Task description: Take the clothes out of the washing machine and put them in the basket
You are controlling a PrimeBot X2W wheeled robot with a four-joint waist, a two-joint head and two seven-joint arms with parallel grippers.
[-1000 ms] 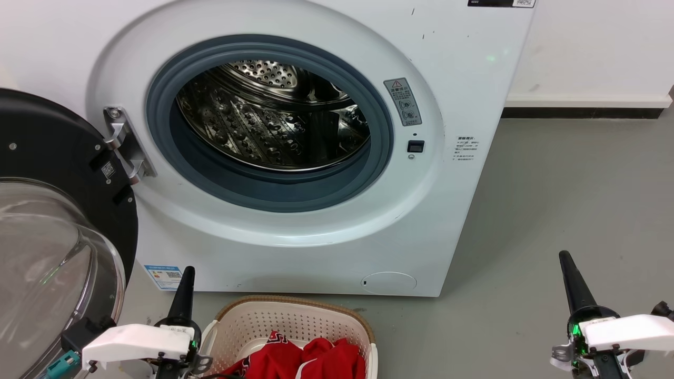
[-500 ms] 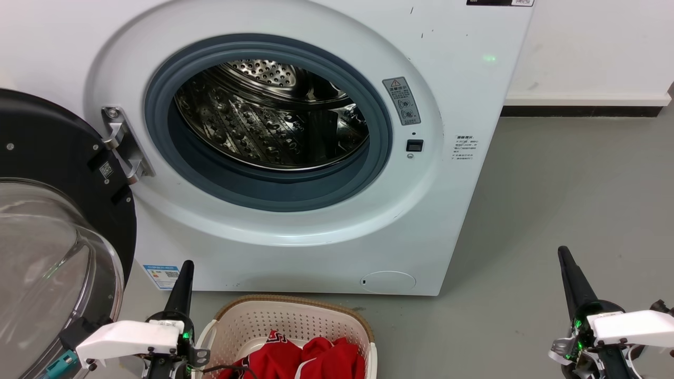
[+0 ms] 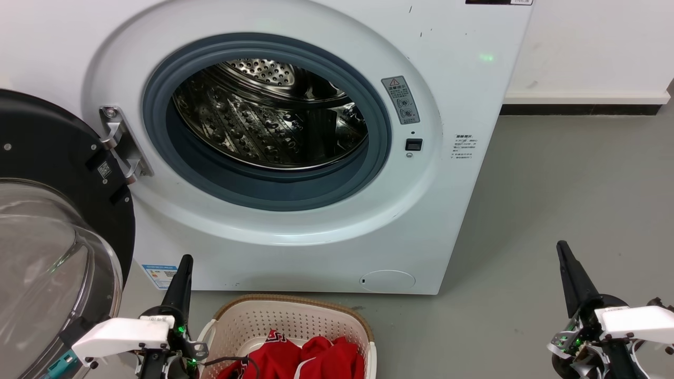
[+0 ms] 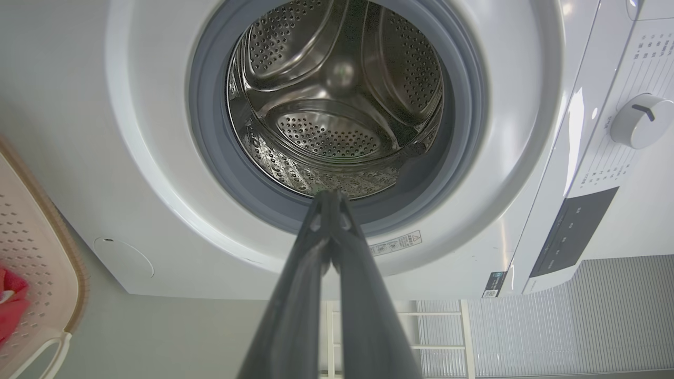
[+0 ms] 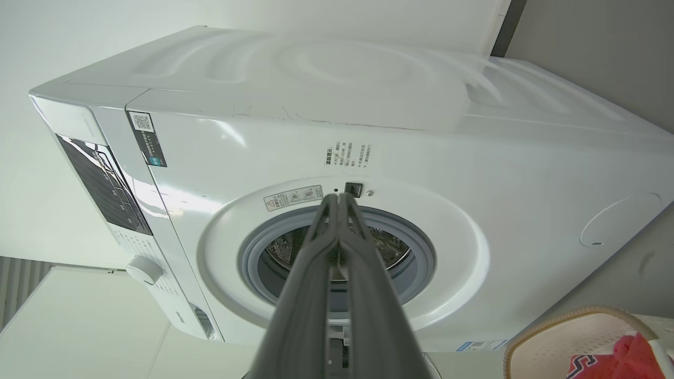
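The white washing machine (image 3: 316, 247) stands before me with its black-framed glass door (image 3: 47, 252) swung open to the left. Its steel drum (image 3: 268, 121) holds no garment that I can see, also in the left wrist view of the drum (image 4: 337, 105). Red clothes (image 3: 310, 358) lie in the cream basket (image 3: 295, 316) on the floor at the bottom centre, and show as clothes (image 5: 626, 358) in the basket (image 5: 558, 337) at the right wrist view's corner. My left gripper (image 3: 185, 259) is shut and empty, left of the basket. My right gripper (image 3: 561, 245) is shut and empty at the lower right.
Grey floor (image 3: 568, 200) spreads to the right of the machine, up to a white wall with a dark skirting (image 3: 579, 109). The open door takes up the lower left. A control knob (image 4: 640, 120) sits on the machine's panel.
Both grippers have risen slightly in the head view, the left one also edging left. The picture has shifted a little. The clothes and basket stay as they were.
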